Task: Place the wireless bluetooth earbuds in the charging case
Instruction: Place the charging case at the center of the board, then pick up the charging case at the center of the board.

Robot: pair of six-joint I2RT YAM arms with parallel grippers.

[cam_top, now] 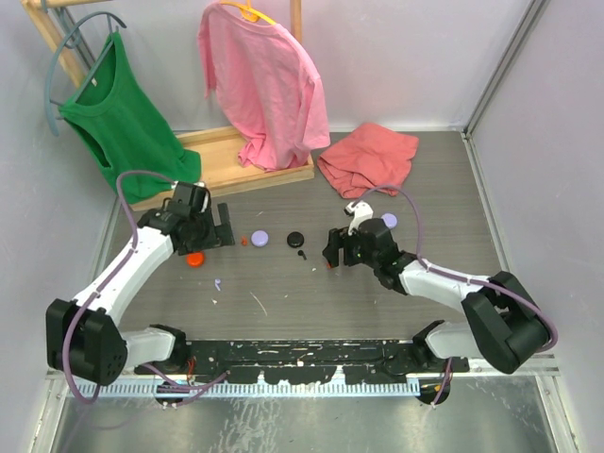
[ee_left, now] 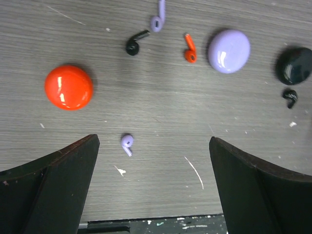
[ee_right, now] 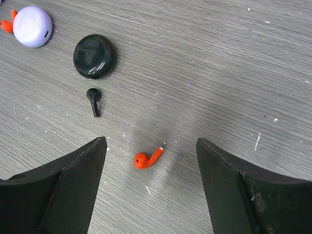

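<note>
One red-orange earbud [ee_right: 147,159] shows clearly from the right wrist, barely overhead.

The tabletop [ee_left: 161,97] looks like grey laminate with a printed wood grain. It is matt and finely lined, marked by pale scratches and white specks. The red-orange case [ee_left: 68,87] is smooth, glossy plastic with bright highlights. The lavender case [ee_left: 228,50] and black case [ee_right: 95,55] have the same polished shine. The lavender earbud [ee_left: 126,143], black earbud [ee_right: 93,100] and red-orange earbud [ee_right: 146,158] look like smooth, slightly glossy plastic. The fingers [ee_left: 53,190] of the left pincer [ee_left: 153,151] are matt black, probably plastic, though blurred this close. The green shirt [cam_top: 123,113], pink shirt [cam_top: 264,85] and folded coral garment [cam_top: 368,159] are soft, matt cloth. The rack [cam_top: 222,170] is pale bare wood.
</note>
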